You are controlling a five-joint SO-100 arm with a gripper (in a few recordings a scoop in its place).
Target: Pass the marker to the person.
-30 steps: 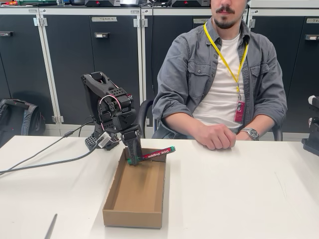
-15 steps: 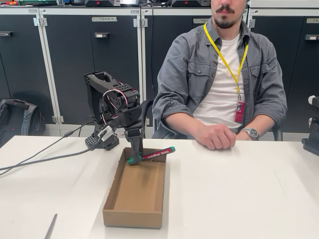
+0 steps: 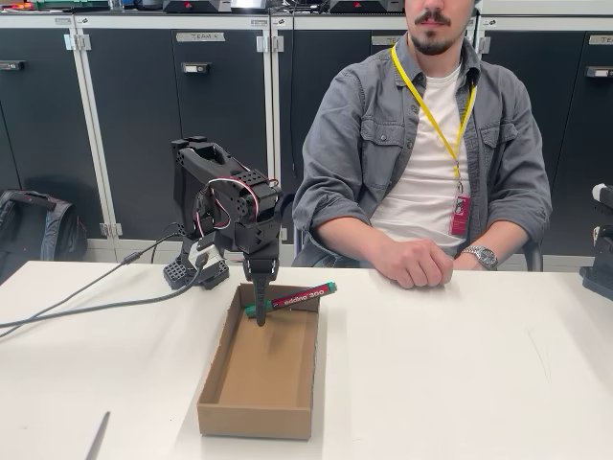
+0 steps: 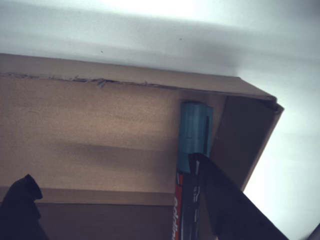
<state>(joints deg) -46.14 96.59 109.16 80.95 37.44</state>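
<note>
The marker (image 3: 292, 298) lies slanted across the far end of the cardboard box (image 3: 225, 417), its green cap low inside and its green tail on the right rim. In the wrist view the marker's green end (image 4: 195, 132) rests in the box corner. My gripper (image 3: 261, 311) points straight down at the marker's left end and is open. In the wrist view the gripper (image 4: 122, 210) straddles it, the right finger (image 4: 225, 205) against the barrel, the left finger (image 4: 20, 205) far off. The person (image 3: 431, 144) sits behind the table, a fist (image 3: 417, 264) resting on it.
Cables (image 3: 86, 305) run from the arm's base off the left table edge. A thin dark object (image 3: 96, 436) lies at the front left. A black device (image 3: 601, 264) stands at the right edge. Dark cabinets (image 3: 134, 125) line the back.
The arm has swung a little right and the wrist has turned, so the gripper now shows edge-on over the marker's left end. The marker and the person have not moved.
</note>
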